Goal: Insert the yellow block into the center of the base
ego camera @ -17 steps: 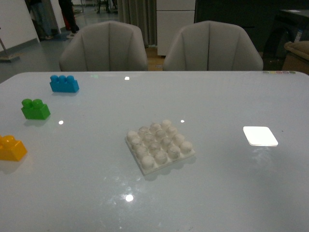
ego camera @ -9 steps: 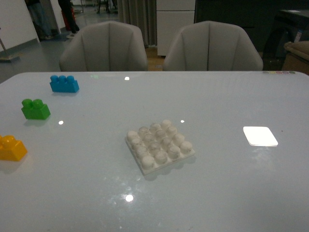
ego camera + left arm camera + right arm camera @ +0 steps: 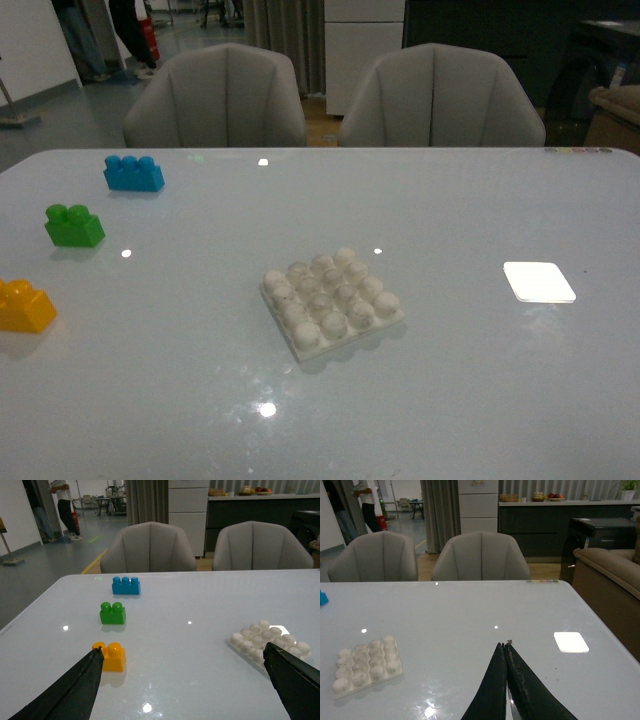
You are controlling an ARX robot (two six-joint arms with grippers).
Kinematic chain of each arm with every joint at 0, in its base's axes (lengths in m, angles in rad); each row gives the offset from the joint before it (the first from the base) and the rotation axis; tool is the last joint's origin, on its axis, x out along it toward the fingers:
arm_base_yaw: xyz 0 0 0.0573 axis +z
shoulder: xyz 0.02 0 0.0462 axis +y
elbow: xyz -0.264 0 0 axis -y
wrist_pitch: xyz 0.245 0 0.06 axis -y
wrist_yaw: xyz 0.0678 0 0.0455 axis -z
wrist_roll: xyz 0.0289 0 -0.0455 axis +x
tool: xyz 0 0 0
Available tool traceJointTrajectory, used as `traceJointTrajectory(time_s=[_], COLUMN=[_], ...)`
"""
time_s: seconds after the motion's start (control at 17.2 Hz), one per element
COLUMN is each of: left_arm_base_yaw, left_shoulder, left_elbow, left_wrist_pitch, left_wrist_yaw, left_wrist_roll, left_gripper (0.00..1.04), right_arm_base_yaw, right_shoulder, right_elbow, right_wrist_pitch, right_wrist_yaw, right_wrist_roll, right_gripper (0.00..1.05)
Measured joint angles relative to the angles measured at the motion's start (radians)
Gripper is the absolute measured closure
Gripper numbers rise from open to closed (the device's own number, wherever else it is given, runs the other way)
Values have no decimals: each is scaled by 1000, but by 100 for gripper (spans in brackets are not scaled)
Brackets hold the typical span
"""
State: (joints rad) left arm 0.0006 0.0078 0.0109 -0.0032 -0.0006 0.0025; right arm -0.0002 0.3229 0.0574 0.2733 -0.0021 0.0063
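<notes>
The yellow block (image 3: 24, 306) lies at the table's left edge in the front view; it also shows in the left wrist view (image 3: 111, 656). The white studded base (image 3: 331, 301) sits mid-table and shows in the left wrist view (image 3: 268, 640) and the right wrist view (image 3: 365, 667). Neither arm shows in the front view. My left gripper (image 3: 182, 652) is open and empty above the table, with one finger (image 3: 75, 690) just before the yellow block. My right gripper (image 3: 503, 644) is shut and empty, to the right of the base.
A green brick (image 3: 73, 225) and a blue brick (image 3: 133, 172) lie beyond the yellow block on the left. A bright white patch (image 3: 539, 281) lies on the table's right. Two grey chairs (image 3: 215, 96) stand behind the far edge.
</notes>
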Motion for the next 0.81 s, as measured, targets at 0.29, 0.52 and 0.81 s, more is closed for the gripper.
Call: traceJointTrajectory(time_s=[0.29, 0.52, 0.81], left_arm_base_yaw=[0, 0, 0], left_shoulder=[0, 0, 0], left_elbow=[0, 0, 0], left_wrist_pitch=[0, 0, 1], left_wrist_yaw=[0, 0, 0], left_wrist_roll=[0, 0, 0], left_gripper=[7, 7, 7], right_arm_base_yaw=[0, 0, 0], right_shoulder=[-75, -137, -318], right_elbow=[-43, -49, -45], right_wrist_pitch=[-11, -80, -271], right_wrist_yaw=[0, 1, 2], right_wrist_roll=[0, 0, 0], right_gripper=[103, 103, 103])
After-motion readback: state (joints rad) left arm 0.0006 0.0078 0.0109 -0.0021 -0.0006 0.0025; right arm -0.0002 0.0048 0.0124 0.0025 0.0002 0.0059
